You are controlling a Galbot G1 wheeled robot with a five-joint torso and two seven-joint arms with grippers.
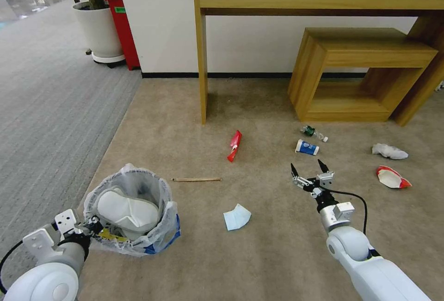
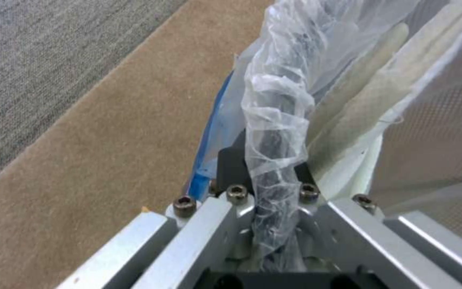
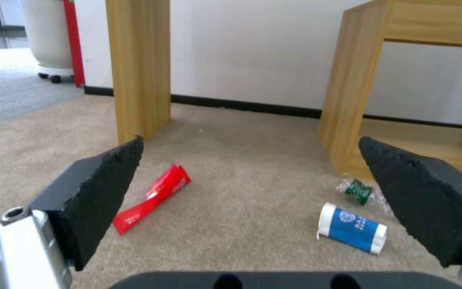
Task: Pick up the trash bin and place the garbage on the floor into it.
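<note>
The trash bin (image 1: 163, 229), black with a crinkly whitish bag, stands on the beige floor (image 1: 277, 254) at the lower left, with white slippers (image 1: 127, 211) inside. My left gripper (image 1: 95, 227) is shut on its near rim; in the left wrist view, the left gripper (image 2: 266, 176) pinches rim and bag (image 2: 276, 100). My right gripper (image 1: 309, 168) hangs open and empty over the carpet, just short of a blue-white cup (image 1: 307, 147). Other garbage lies around: a red wrapper (image 1: 234, 145), wooden stick (image 1: 196, 179), blue mask (image 1: 237, 217), tiny bottle (image 1: 313, 132), tissue (image 1: 390, 151) and red-white paper cup (image 1: 392, 177).
A wooden desk leg (image 1: 202, 60) and a low wooden bench (image 1: 360, 74) stand against the white wall beyond the litter. Grey ribbed carpet (image 1: 46, 97) runs along the left, with a plant pot (image 1: 99, 28) and a red box (image 1: 122, 28) at its far end.
</note>
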